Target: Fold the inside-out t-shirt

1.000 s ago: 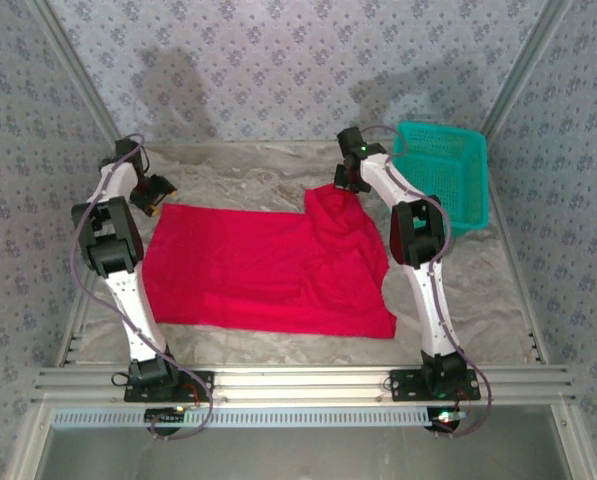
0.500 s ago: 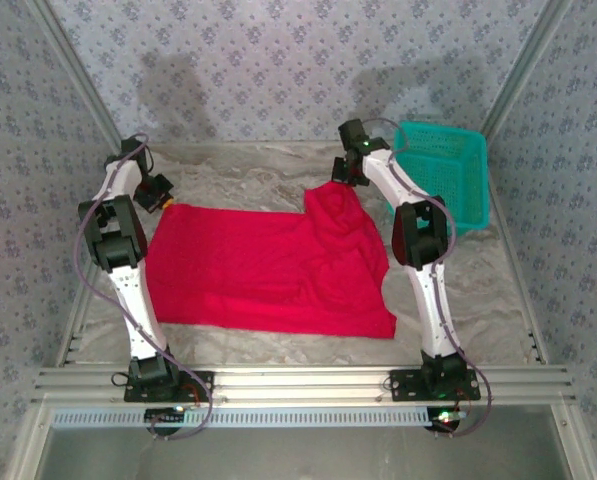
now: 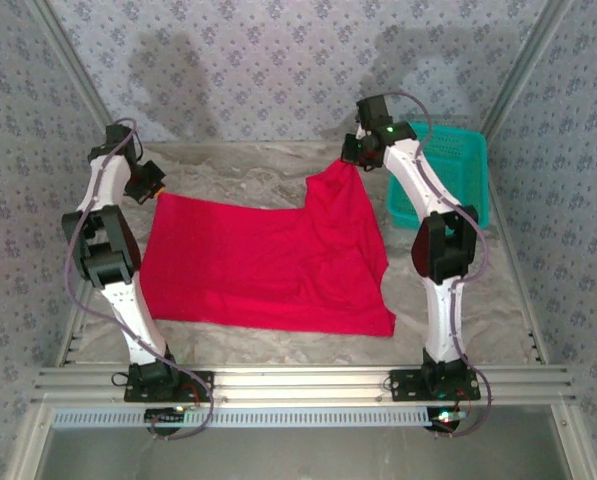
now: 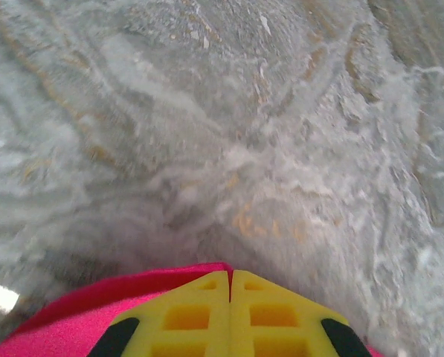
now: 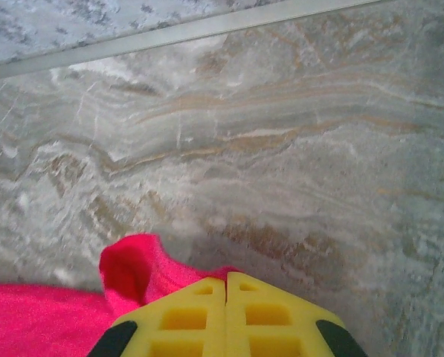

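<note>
Firmly, left end effector [image 4: 230,277] and right end effector [image 5: 227,277] pinch t-shirt [image 3: 268,262] corners.

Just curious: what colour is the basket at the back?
Teal, a blue-green; the basket shows best in the top external view.

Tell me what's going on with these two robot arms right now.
The two arms are handling a red t-shirt spread on the table. The left gripper is shut on the shirt's far left corner, raised above the table. The right gripper is shut on the far right corner and holds it raised, so the cloth hangs down from it in a drape. The near half lies flat, with no fold made yet. A teal basket stands at the far right.
</note>
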Robot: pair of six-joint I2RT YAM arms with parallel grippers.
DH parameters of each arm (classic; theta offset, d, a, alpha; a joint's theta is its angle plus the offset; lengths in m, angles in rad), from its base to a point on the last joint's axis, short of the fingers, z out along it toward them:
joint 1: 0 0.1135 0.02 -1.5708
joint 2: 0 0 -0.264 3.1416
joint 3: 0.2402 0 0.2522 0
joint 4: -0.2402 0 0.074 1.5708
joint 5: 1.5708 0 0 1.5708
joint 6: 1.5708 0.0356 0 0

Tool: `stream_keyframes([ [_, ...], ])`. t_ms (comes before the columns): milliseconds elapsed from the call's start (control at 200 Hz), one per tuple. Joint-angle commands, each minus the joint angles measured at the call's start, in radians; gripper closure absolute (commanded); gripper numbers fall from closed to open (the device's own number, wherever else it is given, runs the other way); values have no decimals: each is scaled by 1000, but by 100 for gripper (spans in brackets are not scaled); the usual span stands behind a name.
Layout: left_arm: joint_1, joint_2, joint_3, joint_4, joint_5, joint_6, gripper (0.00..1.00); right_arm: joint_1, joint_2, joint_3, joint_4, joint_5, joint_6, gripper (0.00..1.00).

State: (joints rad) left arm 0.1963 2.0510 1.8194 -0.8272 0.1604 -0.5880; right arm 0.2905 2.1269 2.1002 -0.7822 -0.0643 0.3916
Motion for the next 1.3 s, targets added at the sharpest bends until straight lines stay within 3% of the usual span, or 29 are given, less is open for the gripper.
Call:
stream_keyframes([
  [0, 11, -120, -127, 44, -22, -16, 100, 4, -133, -118, 27, -44, -20, 100],
  [315, 77, -329, -431, 114, -21, -26, 100, 13, -533, -625, 123, -88, 31, 100],
  [705, 126, -415, -558, 104, -32, -9, 100, 10, -899, -1045, 88, -104, 100, 100],
  [934, 147, -452, -611, 110, -29, -3, 100, 6, -1013, -1142, 23, -124, 127, 100],
  [1299, 155, -489, -623, 95, -30, -3, 100, 6, -1095, -1126, -43, -167, 205, 100],
])
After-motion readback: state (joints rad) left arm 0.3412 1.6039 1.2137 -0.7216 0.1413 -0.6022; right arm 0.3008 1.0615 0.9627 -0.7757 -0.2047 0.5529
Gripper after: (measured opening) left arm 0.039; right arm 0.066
